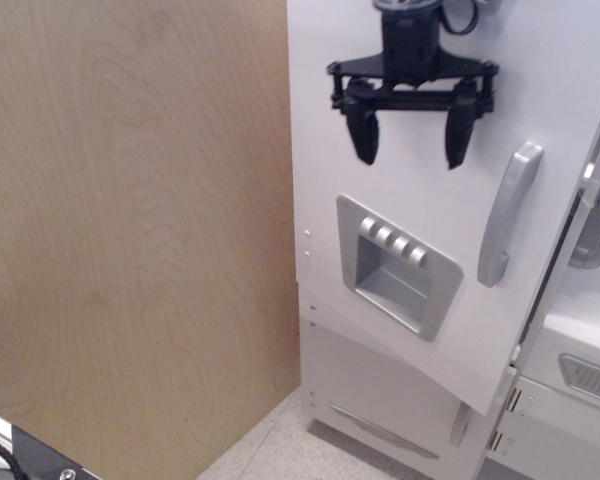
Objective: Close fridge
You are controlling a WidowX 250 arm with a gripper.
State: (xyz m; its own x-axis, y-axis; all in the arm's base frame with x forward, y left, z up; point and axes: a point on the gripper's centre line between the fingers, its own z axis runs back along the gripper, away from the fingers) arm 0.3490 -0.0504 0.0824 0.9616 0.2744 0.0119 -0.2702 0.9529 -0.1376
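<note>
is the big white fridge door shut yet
Nearly shut. The tall white fridge door hides the shelves, but a dark gap shows along its right edge near the grey bar handle.

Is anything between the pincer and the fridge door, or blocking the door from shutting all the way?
Nothing visible. The open pincer hangs in front of the fridge door, above the dispenser panel and left of the bar handle. The door looks nearly shut; its closing edge on the right is partly hidden, so I can't confirm that gap.
</note>
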